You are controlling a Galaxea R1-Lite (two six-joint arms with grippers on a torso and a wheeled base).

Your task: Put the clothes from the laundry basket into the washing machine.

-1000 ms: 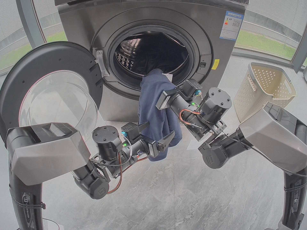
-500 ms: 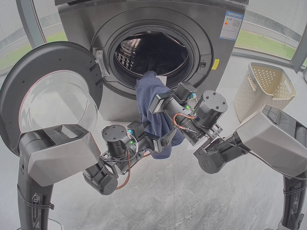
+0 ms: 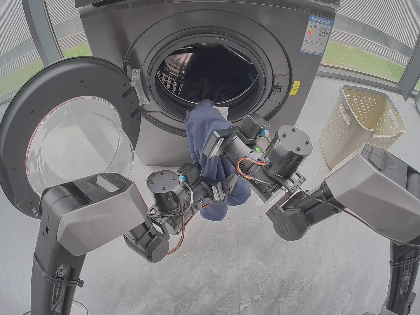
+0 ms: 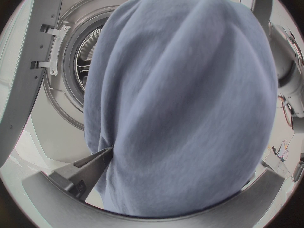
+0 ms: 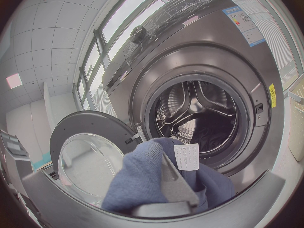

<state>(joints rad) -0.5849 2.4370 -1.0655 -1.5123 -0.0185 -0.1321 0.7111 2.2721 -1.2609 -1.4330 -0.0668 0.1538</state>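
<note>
garment (image 3: 199, 123) in right gripper (image 3: 210, 141), left gripper (image 3: 221, 190) lower down

Blue garment (image 4: 183, 105) sat right up close; washing machine (image 4: 60, 111) opening and open door (image 4: 27, 67) showed behind it.

Laundry room, shown by washing machine (image 3: 280, 36) and laundry basket (image 3: 350, 123)

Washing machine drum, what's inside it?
Dark clothes lie at the bottom of the shiny metal drum. The blue garment hanging in front hides the opening's lower edge, so anything just behind there cannot be seen.
</note>
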